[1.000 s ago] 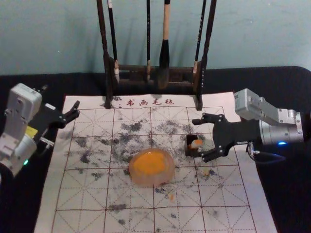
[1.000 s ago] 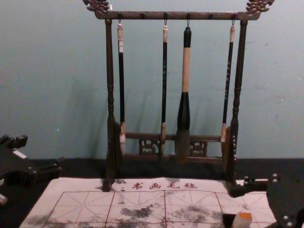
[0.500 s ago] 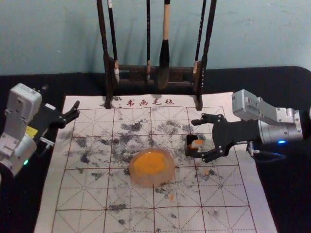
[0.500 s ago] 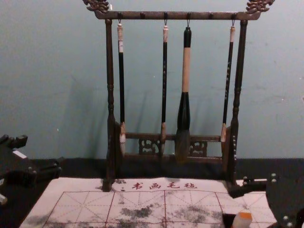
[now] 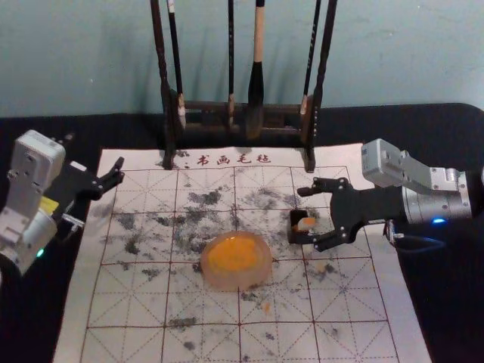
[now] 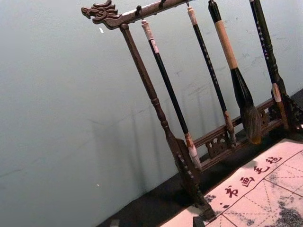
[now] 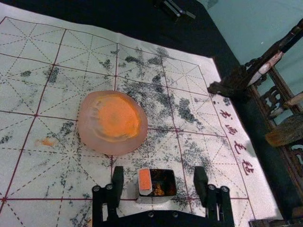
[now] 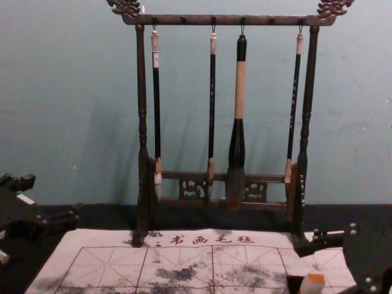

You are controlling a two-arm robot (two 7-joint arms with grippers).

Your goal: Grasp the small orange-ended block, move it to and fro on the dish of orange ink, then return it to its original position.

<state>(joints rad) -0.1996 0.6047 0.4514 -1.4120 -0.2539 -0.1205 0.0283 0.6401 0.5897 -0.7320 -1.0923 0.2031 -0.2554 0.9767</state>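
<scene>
Black right gripper (image 5: 306,216) gapes (plainly released) around the small white orange-ended block (image 7: 145,181). Black left gripper (image 5: 94,155), also spread, idles far left.

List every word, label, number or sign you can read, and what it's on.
"书画毛毡": red, on the felt mat.
Writing on two slim brushes: too small.
White sticker on another slim brush: unreadable.
Yellow label on the left arm: unreadable.
No number reads.

We list one mat (image 5: 355,302), white, red-gridded, black-blotched; one dish (image 5: 253,278), pinkish; its ink (image 5: 233,253), orange; one block (image 7: 144,179), orange-ended; one wall (image 5: 393,60), blue-green.
</scene>
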